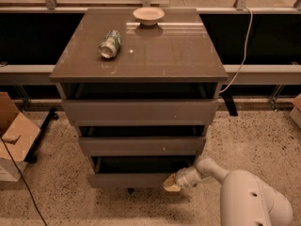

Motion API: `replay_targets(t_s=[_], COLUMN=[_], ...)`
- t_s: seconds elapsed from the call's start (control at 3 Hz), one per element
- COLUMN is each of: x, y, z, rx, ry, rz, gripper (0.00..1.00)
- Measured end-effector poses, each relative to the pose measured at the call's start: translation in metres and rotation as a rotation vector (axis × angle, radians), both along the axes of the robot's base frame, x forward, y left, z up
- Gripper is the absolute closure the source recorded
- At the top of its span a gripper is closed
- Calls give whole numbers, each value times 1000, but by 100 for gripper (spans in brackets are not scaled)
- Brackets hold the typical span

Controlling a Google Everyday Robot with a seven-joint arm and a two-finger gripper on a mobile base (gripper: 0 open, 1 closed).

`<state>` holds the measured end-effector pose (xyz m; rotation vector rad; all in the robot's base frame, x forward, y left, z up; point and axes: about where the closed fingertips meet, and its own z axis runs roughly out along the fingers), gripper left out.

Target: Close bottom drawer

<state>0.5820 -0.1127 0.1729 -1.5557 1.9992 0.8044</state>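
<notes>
The bottom drawer (134, 179) is the lowest of three taupe-grey drawers in the cabinet. It stands pulled out a short way, with a dark gap showing above its flat front. My gripper (172, 184) is low at the right, its tan tip pressed against the right end of that drawer front. The white arm (249, 201) reaches in from the lower right corner. The middle drawer (141, 145) and the top drawer (140, 111) also stand slightly out.
A green can (109, 44) lies on its side on the cabinet top (178, 51), and a pale bowl (148, 15) stands at its back edge. A cardboard box (13, 138) sits on the speckled floor at left. A white cable (240, 55) hangs at right.
</notes>
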Motion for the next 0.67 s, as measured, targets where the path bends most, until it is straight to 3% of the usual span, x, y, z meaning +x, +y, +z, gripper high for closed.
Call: replay_targets(t_s=[0.33,0.67], x=[-3,-3], y=[4,4], z=[-2,-2], rx=[3,3], ry=[5,5], rz=[4,4], gripper=[0,0])
